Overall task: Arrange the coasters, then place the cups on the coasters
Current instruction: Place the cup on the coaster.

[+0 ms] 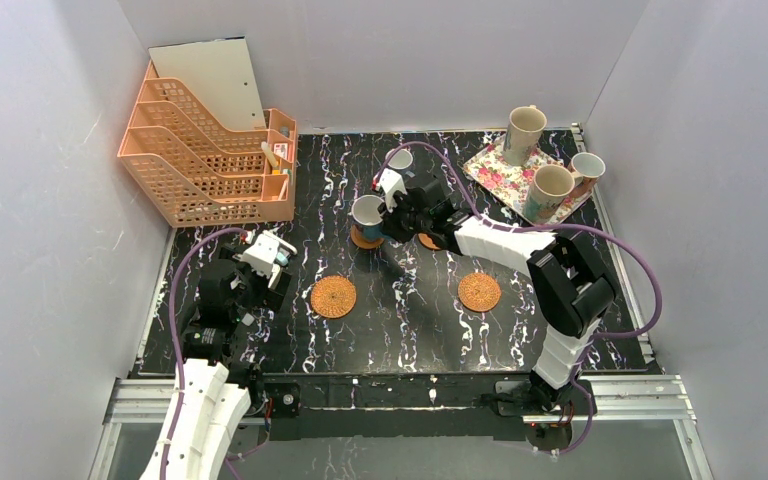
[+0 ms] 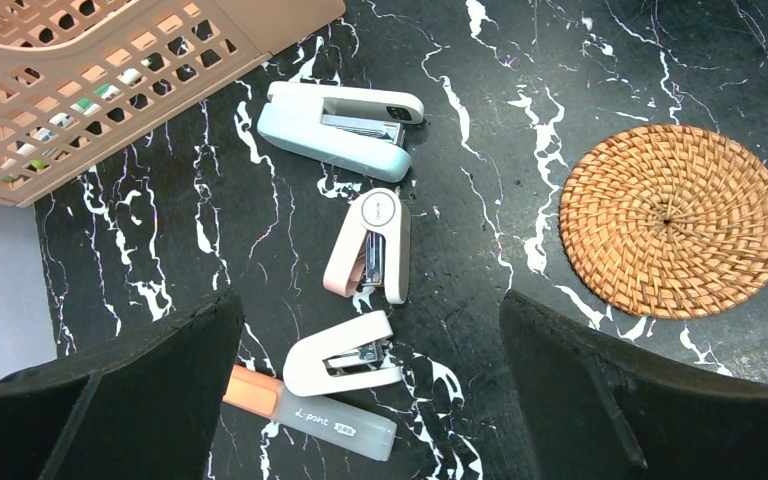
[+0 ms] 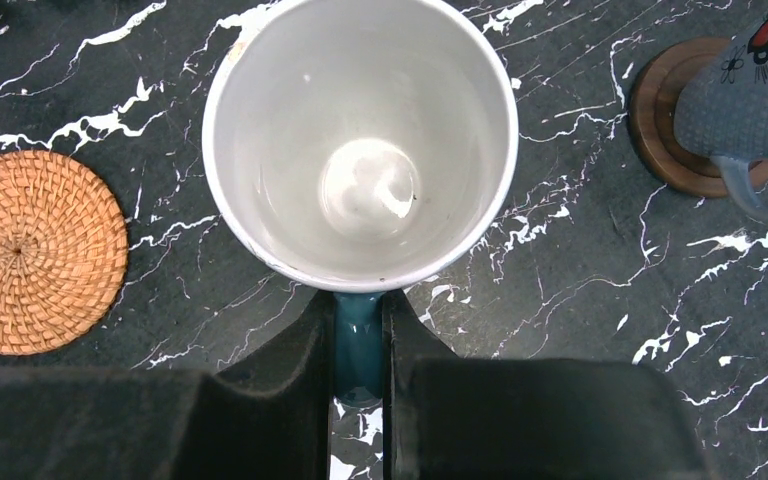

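Right jaws pinch the blue cup [image 3: 360, 140] by its handle [image 3: 358, 345]; left jaws gape empty. The cup may swivel off its coaster [image 1: 363, 241].

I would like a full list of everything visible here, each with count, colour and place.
wicker coasters: two, orange-tan, mid table
wood coasters: three, brown, below held cup, beside it, darkest under far cup
blue cups: two, white inside, one held, one at back
beige mugs: two, on tray
small cup: one, white with orange-brown pattern, tray's right edge
tray: one, floral, far right
file rack: one, orange, far left
staplers: three, light blue, pink, white, near rack
marker: one, orange-grey, by staplers
left gripper: open, over staplers
right gripper: shut on blue cup's handle
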Controlling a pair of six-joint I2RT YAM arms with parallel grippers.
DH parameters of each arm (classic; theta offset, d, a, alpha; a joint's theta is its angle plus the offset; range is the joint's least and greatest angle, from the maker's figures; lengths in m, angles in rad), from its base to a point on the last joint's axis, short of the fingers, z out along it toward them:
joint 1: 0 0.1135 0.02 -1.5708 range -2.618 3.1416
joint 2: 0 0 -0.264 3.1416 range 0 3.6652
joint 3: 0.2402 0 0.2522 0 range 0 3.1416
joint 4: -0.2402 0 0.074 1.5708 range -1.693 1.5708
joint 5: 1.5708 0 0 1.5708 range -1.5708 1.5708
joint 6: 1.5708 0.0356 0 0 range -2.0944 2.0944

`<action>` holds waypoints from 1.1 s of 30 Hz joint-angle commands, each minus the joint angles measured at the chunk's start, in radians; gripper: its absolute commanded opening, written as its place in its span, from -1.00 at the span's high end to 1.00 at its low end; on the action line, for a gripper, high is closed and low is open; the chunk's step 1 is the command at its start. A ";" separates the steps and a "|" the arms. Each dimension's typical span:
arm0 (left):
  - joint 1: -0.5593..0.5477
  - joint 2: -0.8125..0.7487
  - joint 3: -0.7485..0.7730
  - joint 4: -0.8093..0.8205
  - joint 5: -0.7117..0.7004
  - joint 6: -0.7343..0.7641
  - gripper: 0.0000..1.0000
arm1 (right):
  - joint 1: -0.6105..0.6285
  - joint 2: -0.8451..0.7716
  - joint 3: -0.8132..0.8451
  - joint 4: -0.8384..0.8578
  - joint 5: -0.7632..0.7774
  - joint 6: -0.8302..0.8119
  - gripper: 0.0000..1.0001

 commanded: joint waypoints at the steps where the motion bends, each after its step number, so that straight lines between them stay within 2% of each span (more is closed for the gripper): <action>1: 0.007 -0.009 -0.007 -0.013 0.020 0.006 -0.96 | 0.004 -0.014 0.043 0.108 0.005 -0.002 0.97; 33: 0.009 -0.011 -0.007 -0.015 0.026 0.008 -0.96 | 0.040 0.026 0.075 0.107 0.083 -0.013 0.97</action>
